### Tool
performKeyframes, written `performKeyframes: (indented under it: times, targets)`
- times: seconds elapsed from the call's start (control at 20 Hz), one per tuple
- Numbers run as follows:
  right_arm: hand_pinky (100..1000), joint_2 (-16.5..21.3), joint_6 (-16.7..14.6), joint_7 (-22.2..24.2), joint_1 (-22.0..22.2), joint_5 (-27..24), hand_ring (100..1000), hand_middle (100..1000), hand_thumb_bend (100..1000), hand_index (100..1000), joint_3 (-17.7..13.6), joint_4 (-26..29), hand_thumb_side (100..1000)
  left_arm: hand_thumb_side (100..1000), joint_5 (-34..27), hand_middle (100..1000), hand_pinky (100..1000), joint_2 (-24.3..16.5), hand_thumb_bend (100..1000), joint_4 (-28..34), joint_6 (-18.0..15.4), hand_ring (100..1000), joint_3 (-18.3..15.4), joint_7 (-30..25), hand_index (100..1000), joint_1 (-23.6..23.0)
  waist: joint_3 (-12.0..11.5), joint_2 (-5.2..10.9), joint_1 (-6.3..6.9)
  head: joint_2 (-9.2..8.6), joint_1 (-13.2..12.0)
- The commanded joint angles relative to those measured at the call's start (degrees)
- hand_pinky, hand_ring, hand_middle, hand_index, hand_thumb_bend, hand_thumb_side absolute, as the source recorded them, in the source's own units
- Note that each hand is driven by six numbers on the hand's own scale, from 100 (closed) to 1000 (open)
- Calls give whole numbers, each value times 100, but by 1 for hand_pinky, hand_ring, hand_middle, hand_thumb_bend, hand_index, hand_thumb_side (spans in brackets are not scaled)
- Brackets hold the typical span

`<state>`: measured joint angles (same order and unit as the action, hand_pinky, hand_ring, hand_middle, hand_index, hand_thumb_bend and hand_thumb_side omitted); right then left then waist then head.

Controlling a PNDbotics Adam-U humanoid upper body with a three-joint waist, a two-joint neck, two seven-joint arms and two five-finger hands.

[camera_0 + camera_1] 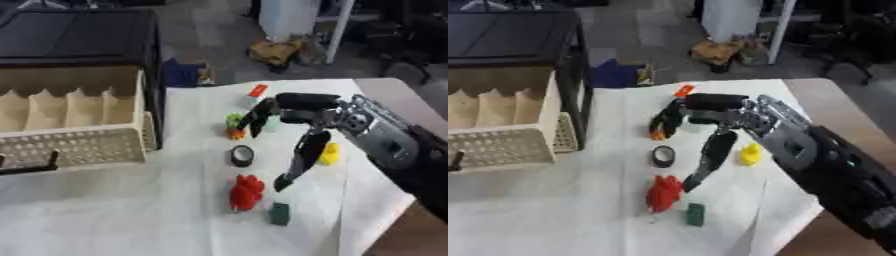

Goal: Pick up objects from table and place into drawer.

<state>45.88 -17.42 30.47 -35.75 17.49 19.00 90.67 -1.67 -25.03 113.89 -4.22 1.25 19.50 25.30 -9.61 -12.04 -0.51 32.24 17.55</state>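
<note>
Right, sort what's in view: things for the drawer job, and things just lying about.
Job: red toy, green block, black tape roll, yellow toy, green-orange piece, orange piece, drawer, right robot hand.

Lying about: blue thing and brown heap on the floor.

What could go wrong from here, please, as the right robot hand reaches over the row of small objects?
1. The right robot hand hangs open with fingers spread over several items; it could knock the black tape roll or yellow toy aside.
2. The red toy and green block lie close together, so grasping one may shove the other.
</note>
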Motion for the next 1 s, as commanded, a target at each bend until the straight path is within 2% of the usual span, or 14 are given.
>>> performKeyframes:
  times: [0.05, 0.35, 0.7, 1.0]
  targets:
    - [700, 35, 39, -67, -87, 133, 665, 580, 810, 853, -26, 11, 317, 1000, -10, 579, 540, -47, 100, 70, 26, 481, -56, 6, 842, 62, -9, 87, 9, -18, 11]
    - [702, -52, 127, -80, -115, 316, 672, 586, 832, 850, 41, 28, 310, 1000, -6, 579, 540, -45, 100, 70, 39, 481, -61, 7, 841, 59, -8, 79, 3, -61, -22]
    - [702, -69, 231, -33, -66, 490, 683, 596, 770, 852, 103, 217, 288, 1000, 18, 578, 540, -26, 100, 70, 57, 479, -67, 5, 840, 20, 23, 39, 8, -120, -114]
    - [704, 4, 328, 286, 92, 539, 701, 612, 738, 867, 138, 557, 236, 1000, 29, 578, 540, 0, 100, 70, 68, 478, -76, 6, 839, 3, 41, -25, 15, -163, -154]
